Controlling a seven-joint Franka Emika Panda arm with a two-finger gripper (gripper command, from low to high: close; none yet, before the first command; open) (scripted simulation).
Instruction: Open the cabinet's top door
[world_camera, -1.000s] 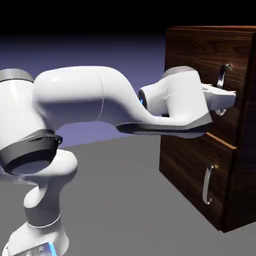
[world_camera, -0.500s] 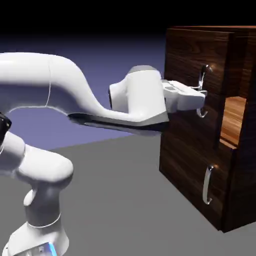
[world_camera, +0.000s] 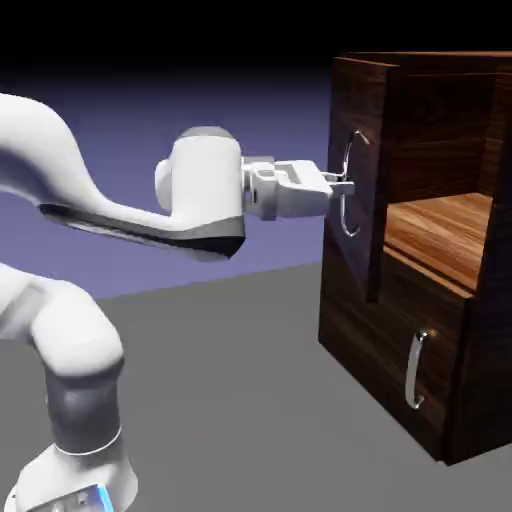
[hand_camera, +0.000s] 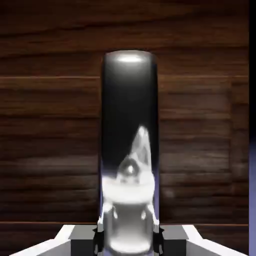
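In the exterior view the door (world_camera: 362, 190) stands open at the upper right of the frame, swung toward the exterior view's left, with the shelf space beside it exposed. Its handle (world_camera: 348, 190), right of centre and above the middle, lies between the fingers of the gripper (world_camera: 343, 188), which are closed on the bar around its mid-length. In the hand view the handle runs from above the middle down to the bottom edge, with one grey fingertip (hand_camera: 84, 240) on each side of it. The arm (world_camera: 75, 170) enters at the left edge, dips toward the lower centre and levels off at the hand (world_camera: 290, 190), which points to the right, roughly horizontal. The wrist (world_camera: 207, 190) is a rounded white block with a dark grey underside. The cabinet (world_camera: 400, 350) fills the right side, boxy and dark walnut-grained, with a lighter, orange-brown floor (world_camera: 440, 228) inside the opening. A shorter curved silver handle marks the lower panel (world_camera: 385, 325), at the lower right. Seen close, the door's handle is glossy, a broad rounded strip mirroring pale shapes against horizontal wood grain.
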